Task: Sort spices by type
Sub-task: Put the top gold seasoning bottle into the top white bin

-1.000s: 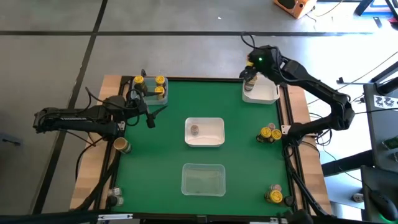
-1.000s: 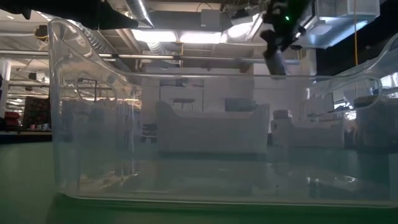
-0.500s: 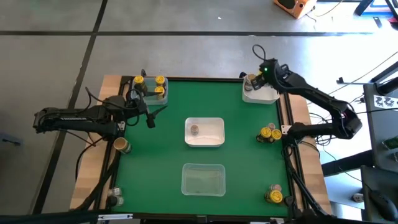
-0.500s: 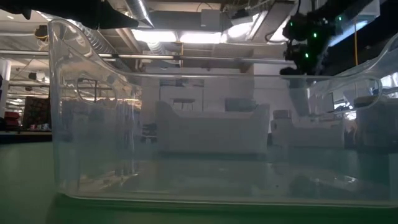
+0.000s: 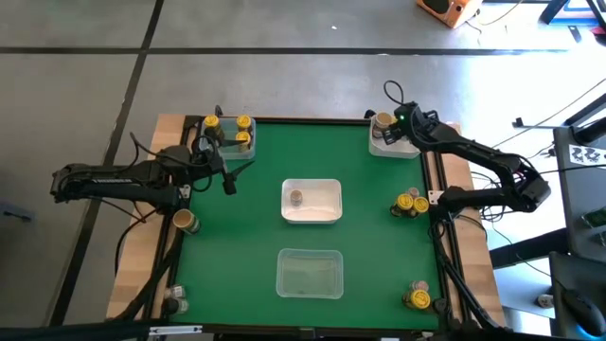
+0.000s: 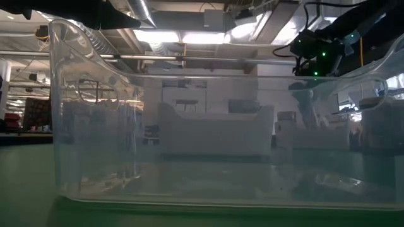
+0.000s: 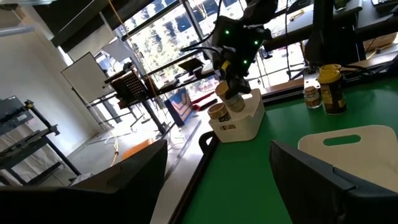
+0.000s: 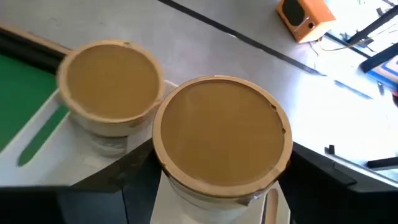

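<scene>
My right gripper (image 5: 391,129) hangs over the white bin (image 5: 405,146) at the table's far right corner, shut on a tan-lidded spice jar (image 8: 221,134). A second tan-lidded jar (image 8: 112,81) stands in that bin close beside it. My left gripper (image 5: 227,176) waits open and empty near the far left. It is beside a clear bin (image 5: 214,142) that holds three yellow-lidded jars (image 5: 242,139). A grey-brown-lidded jar (image 5: 296,197) stands in the white middle bin (image 5: 327,210). My right gripper pinches the tan-lidded jar between its two fingers (image 8: 134,183), on the jar's wall just below the lid (image 8: 171,183). The fingers slant down from the table's right side. The jar stays upright with its lower part inside the white bin (image 7: 239,121). I cannot tell whether its bottom rests there.
An empty clear bin (image 5: 309,273) stands near the front edge and fills the low view. Yellow-lidded jars (image 5: 409,204) stand at the right edge and more (image 5: 418,299) at the near right corner. A tan-lidded jar (image 5: 185,222) is at the left edge, and more jars (image 5: 175,303) at the near left corner.
My right gripper has come down with the tan-lidded jar, tipping more steeply downward. It has lowered the jar into the far right white bin beside the other tan-lidded jar. The right arm's elbow has moved outward, away from the table's right edge.
</scene>
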You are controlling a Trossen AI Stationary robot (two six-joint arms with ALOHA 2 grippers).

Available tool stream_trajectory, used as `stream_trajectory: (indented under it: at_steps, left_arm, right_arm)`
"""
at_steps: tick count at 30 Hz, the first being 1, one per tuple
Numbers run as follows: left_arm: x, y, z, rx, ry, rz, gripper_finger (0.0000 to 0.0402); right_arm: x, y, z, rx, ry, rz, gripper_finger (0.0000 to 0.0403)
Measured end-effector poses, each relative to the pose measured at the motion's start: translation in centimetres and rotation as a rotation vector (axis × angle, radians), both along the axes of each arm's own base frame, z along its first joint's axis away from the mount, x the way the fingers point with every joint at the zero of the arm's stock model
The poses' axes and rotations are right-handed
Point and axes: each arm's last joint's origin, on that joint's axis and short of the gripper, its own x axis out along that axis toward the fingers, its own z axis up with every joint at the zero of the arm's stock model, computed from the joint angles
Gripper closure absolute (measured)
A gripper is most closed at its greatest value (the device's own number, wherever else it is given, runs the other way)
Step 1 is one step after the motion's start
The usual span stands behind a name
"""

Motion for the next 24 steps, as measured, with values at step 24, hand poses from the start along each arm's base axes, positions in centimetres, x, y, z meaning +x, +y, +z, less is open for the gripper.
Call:
stream_trajectory:
  at_steps: [24]
  left_arm:
    - [0.0, 0.0, 0.0, 0.000, 0.000, 0.000, 0.0123]
  right_arm:
    - [0.1, -1.9, -3.0, 0.012, 0.029, -0.021, 0.0118]
